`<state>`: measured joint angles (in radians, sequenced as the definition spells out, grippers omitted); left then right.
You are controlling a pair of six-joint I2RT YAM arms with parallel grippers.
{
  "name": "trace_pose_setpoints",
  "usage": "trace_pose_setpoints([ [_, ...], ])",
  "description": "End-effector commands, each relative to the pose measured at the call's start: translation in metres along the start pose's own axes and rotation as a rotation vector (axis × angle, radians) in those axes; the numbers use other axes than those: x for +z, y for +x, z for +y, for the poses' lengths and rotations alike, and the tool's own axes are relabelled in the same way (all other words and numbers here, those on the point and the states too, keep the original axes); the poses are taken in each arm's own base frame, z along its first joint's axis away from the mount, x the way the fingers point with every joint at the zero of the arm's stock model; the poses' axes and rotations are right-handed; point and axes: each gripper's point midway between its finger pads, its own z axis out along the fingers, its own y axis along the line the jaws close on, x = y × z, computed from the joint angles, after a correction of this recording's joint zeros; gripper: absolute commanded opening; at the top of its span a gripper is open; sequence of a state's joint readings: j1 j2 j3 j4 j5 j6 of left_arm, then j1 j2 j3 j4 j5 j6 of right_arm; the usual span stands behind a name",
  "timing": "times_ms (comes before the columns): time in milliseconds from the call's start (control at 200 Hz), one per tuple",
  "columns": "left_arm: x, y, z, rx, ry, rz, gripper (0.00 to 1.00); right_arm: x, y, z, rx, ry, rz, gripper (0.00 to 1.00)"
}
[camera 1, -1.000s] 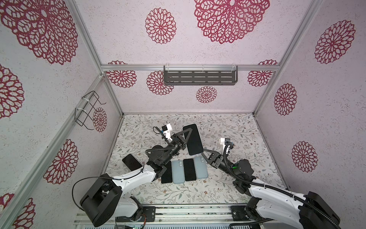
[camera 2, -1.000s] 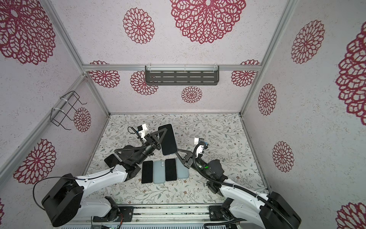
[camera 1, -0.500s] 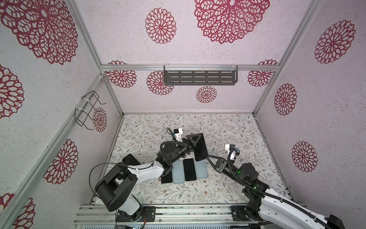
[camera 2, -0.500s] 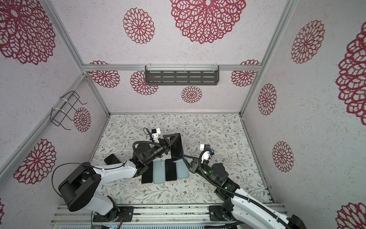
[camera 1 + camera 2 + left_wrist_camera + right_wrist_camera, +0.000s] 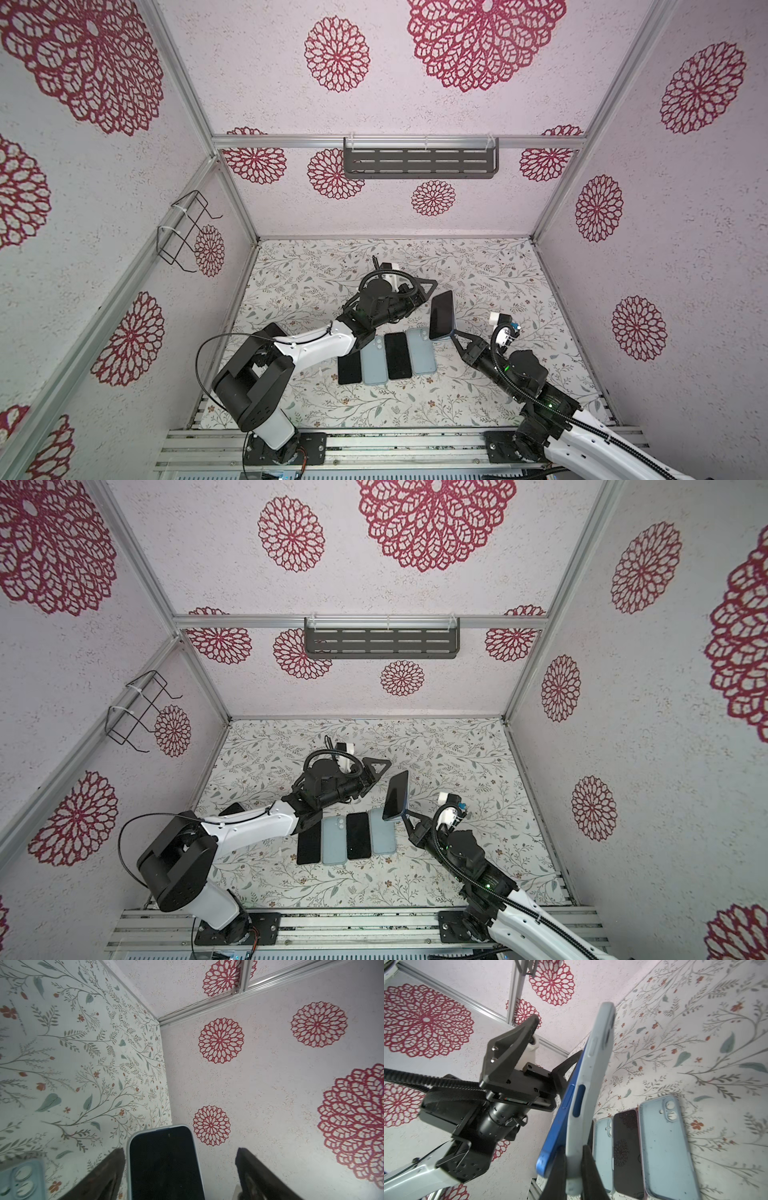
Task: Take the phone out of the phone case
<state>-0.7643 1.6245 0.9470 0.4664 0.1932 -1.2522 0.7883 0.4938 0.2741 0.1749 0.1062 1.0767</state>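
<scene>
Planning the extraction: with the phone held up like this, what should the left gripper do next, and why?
Probably close the left gripper on the blue phone and pull it away. Its jaws stand open facing the screen, while the right gripper seems to pinch only the grey case, whose lower end stands off the phone.

The table [image 5: 498,270] is covered edge to edge by a pale cloth printed with grey-green sprigs and small rust-red flowers. Near its front middle four flat things lie in a neat row, long sides touching or nearly so. From the left: a black phone [image 5: 348,369], screen up. Then a light-blue case [image 5: 376,361] with two round camera holes at its far end, a second black phone [image 5: 397,355], and a second light-blue case [image 5: 420,353]. Farther left a dark flat thing [image 5: 232,808] lies on the cloth, mostly hidden.
</scene>
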Motion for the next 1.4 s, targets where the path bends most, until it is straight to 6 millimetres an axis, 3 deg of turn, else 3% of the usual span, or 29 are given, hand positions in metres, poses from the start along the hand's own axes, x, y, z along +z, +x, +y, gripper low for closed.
trace_pose_setpoints([
  [0, 0.003, 0.011, 0.006, 0.099, -0.052, 0.040, 0.90, -0.004, -0.021, 0.015, 0.027, -0.044, -0.081, 0.00],
  [105, 0.006, 0.021, -0.005, 0.194, -0.050, 0.074, 0.90, -0.002, -0.021, 0.009, 0.032, -0.027, -0.077, 0.00],
  [651, -0.013, 0.089, -0.013, 0.998, -0.361, 0.229, 0.87, 0.005, -0.018, -0.010, 0.071, 0.008, -0.016, 0.00],
  [946, -0.007, 0.106, -0.007, 1.170, -0.429, 0.260, 0.77, 0.007, -0.015, -0.009, 0.076, -0.001, -0.001, 0.00],
  [1396, -0.011, 0.107, 0.004, 1.250, -0.523, 0.248, 0.61, 0.008, -0.015, -0.010, 0.074, 0.005, -0.001, 0.00],
])
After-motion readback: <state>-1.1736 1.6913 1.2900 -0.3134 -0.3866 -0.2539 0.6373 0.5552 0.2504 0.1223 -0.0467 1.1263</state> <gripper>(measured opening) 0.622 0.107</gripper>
